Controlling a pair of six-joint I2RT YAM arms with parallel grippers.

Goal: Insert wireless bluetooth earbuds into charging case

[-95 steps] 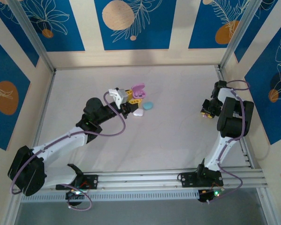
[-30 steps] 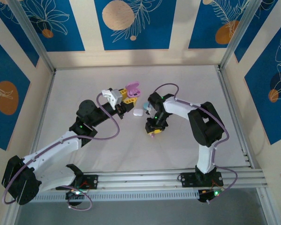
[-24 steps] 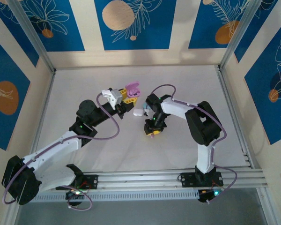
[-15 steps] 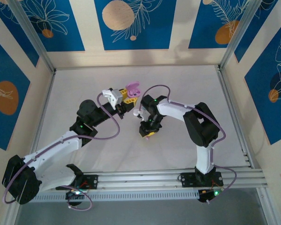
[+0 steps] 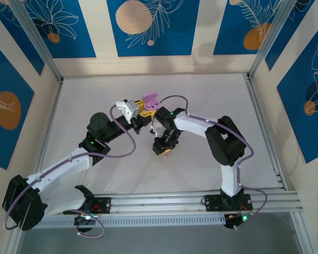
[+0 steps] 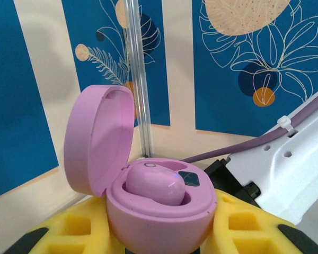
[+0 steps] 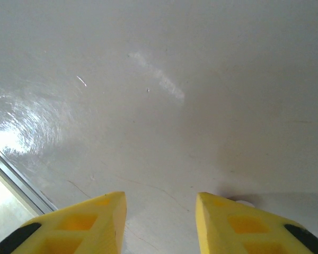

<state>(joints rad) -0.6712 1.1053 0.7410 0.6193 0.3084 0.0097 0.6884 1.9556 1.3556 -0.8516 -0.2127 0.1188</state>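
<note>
A pink charging case (image 6: 159, 211) with its lid (image 6: 98, 140) flipped up sits between the yellow fingers (image 6: 69, 227) of my left gripper (image 6: 159, 235), which is shut on it. One glossy pink earbud (image 6: 153, 185) lies seated in the case. In the top view the case (image 5: 150, 99) is held above the table by the left gripper (image 5: 144, 109). My right gripper (image 5: 163, 152) hovers just right of it and nearer, pointing down. Its fingers (image 7: 90, 222) stand open over bare table, nothing between them. A small white rounded bit (image 7: 245, 202) peeks out beside the right finger.
The white table (image 5: 212, 95) is walled by beige and blue panels on three sides. A metal rail (image 5: 201, 198) runs along the near edge. The right arm's white link (image 5: 196, 123) and purple cable (image 5: 172, 98) stretch across the middle, close to the left gripper.
The right arm has swung further left across the table, bringing its gripper closer to the left gripper. The left arm and the pink case have stayed put.
</note>
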